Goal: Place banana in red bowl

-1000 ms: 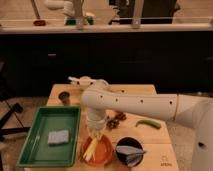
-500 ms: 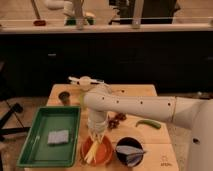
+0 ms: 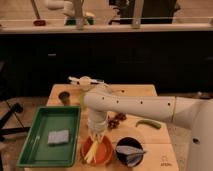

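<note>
The red bowl sits at the front of the wooden table, right of the green tray. The pale-yellow banana lies inside it, running from the bowl's back rim toward its front left. My gripper points straight down from the white arm, directly over the back of the bowl, at the banana's upper end. I cannot tell whether it touches the banana.
A green tray holding a grey sponge is at the left. A dark bowl stands right of the red bowl. A green pod, dark red fruit, a small dark cup and a white object lie behind.
The arm and gripper have shifted very slightly to the right above the red bowl. The banana stays in the bowl.
</note>
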### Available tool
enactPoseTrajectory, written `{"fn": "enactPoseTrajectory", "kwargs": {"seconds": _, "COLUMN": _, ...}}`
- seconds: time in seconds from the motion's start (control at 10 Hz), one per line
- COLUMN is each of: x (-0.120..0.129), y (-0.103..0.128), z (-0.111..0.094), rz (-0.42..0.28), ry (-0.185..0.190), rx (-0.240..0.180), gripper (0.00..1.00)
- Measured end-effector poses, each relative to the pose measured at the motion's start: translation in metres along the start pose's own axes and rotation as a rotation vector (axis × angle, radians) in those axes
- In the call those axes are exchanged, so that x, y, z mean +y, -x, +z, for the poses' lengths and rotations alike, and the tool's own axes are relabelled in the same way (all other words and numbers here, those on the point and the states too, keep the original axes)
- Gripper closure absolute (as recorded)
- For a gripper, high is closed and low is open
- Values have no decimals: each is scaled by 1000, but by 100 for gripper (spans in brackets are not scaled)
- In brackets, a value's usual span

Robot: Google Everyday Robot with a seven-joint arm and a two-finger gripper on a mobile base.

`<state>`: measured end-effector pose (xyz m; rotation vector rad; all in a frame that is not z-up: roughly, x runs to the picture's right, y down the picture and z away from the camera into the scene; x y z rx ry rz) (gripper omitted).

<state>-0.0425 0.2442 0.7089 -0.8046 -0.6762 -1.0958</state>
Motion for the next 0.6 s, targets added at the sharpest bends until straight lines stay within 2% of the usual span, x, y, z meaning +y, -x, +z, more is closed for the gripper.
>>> {"fn": "enactPoseTrajectory", "kwargs": {"seconds": 0.2, "x": 0, "y": 0, "z": 0, "rz": 0, "ry": 0, "rx": 0, "gripper": 25}}
{"fn": "enactPoseTrajectory", "kwargs": {"seconds": 0.3, "x": 0, "y": 0, "z": 0, "rz": 0, "ry": 0, "rx": 0, "gripper": 20}}
{"fn": "enactPoseTrajectory", "kwargs": {"seconds": 0.6, "x": 0, "y": 0, "z": 0, "rz": 0, "ry": 0, "rx": 0, "gripper": 20}}
